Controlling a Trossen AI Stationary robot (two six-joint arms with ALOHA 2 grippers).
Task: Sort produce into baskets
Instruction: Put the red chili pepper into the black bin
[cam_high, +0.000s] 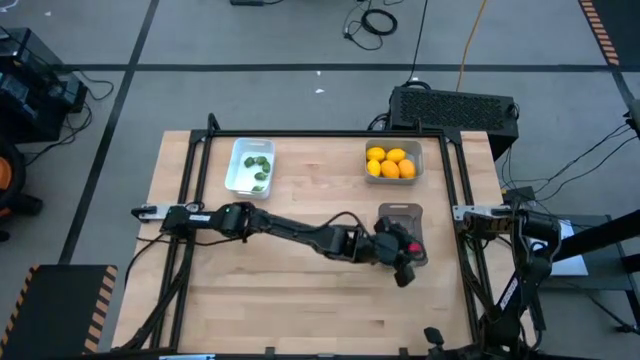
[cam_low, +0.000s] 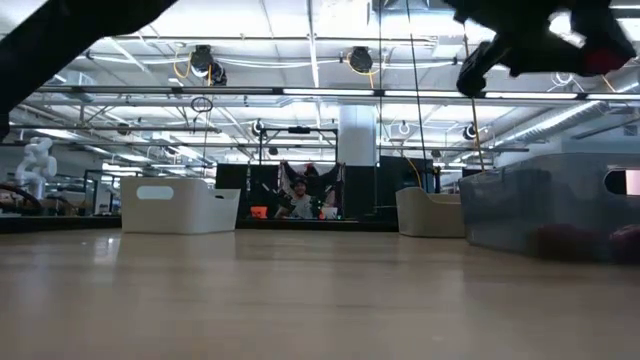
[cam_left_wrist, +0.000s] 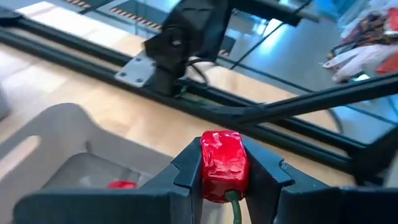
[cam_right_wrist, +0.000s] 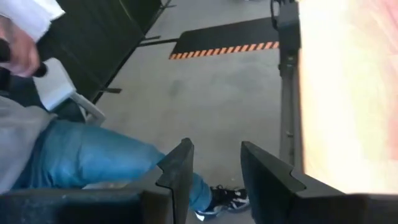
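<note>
My left gripper (cam_high: 410, 250) hangs over the near part of the darker grey basket (cam_high: 398, 214) at the table's right and is shut on a red produce piece (cam_left_wrist: 222, 163) with a green stem. Another red piece (cam_left_wrist: 122, 184) lies in that basket. The pale grey basket (cam_high: 413, 150) at the far right holds several yellow-orange fruits (cam_high: 390, 163). The white basket (cam_high: 236, 165) at the far left holds green leafy pieces (cam_high: 258, 170). My right gripper (cam_right_wrist: 214, 165) is open and empty, parked off the table's near edge. My left gripper pinches the red piece by its two opposite sides (cam_left_wrist: 205, 168) between its two fingers. The piece's green stem (cam_left_wrist: 234, 205) points back between the fingers. The piece is lifted clear, above the darker grey basket.
A black frame rail (cam_high: 455, 180) runs along the table's right side beside the baskets. Bare wood (cam_high: 270, 290) lies across the table's middle and near part. A person in blue trousers (cam_right_wrist: 93, 158) sits beyond the table's near edge.
</note>
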